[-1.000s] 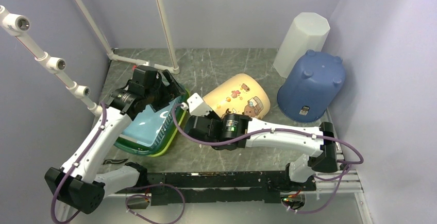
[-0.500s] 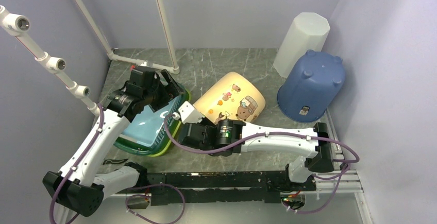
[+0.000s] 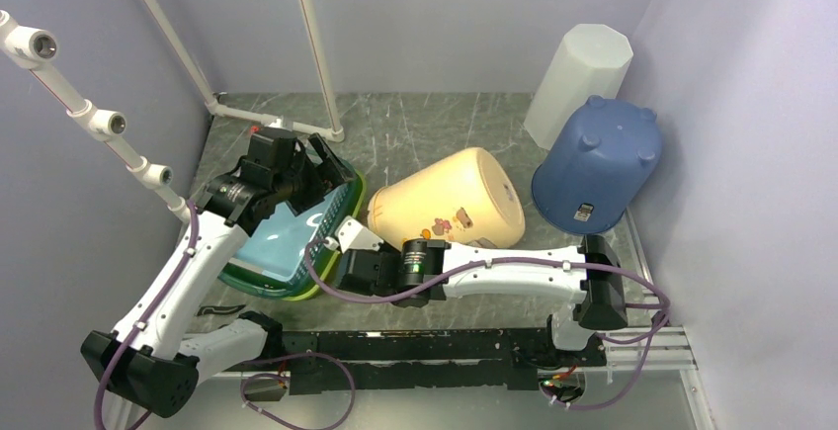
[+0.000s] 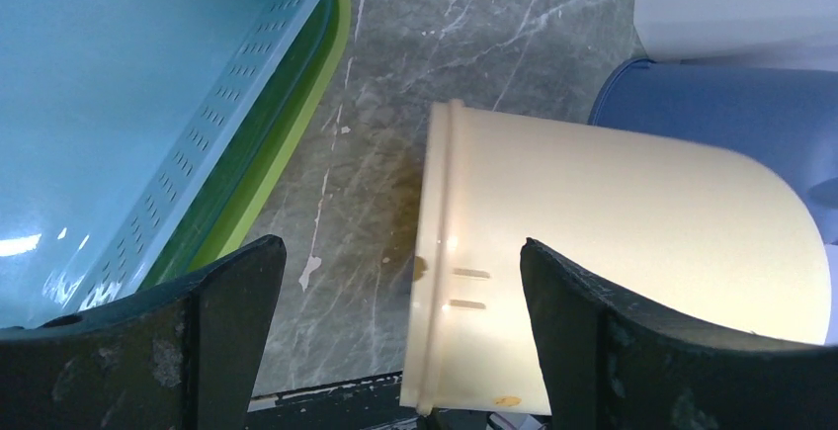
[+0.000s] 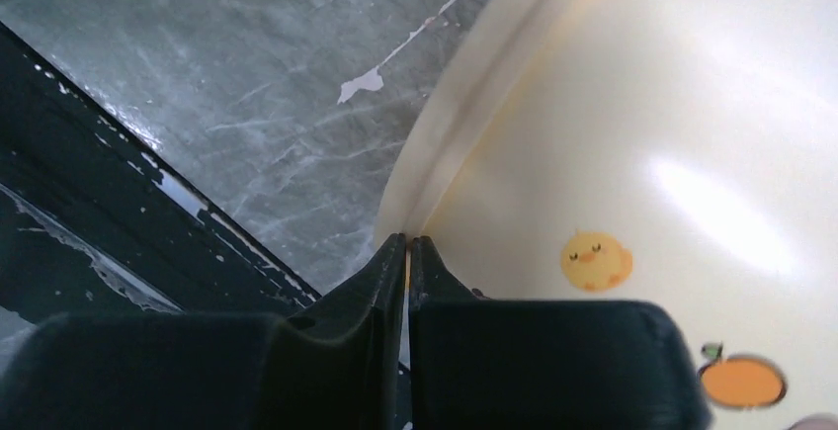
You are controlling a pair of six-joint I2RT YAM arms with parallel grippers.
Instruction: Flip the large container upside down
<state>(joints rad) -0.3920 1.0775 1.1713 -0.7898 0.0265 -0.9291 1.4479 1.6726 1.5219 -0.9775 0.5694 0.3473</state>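
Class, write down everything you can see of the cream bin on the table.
The cream bin looks like smooth, glossy plastic, with a raised lip round its open rim, a rounded closed base and cartoon stickers on its wall. It lies on its side on the grey marble table, rim towards the stacked baskets, base towards the blue bin. The fingers of the right gripper are shut on the rim at its near edge.
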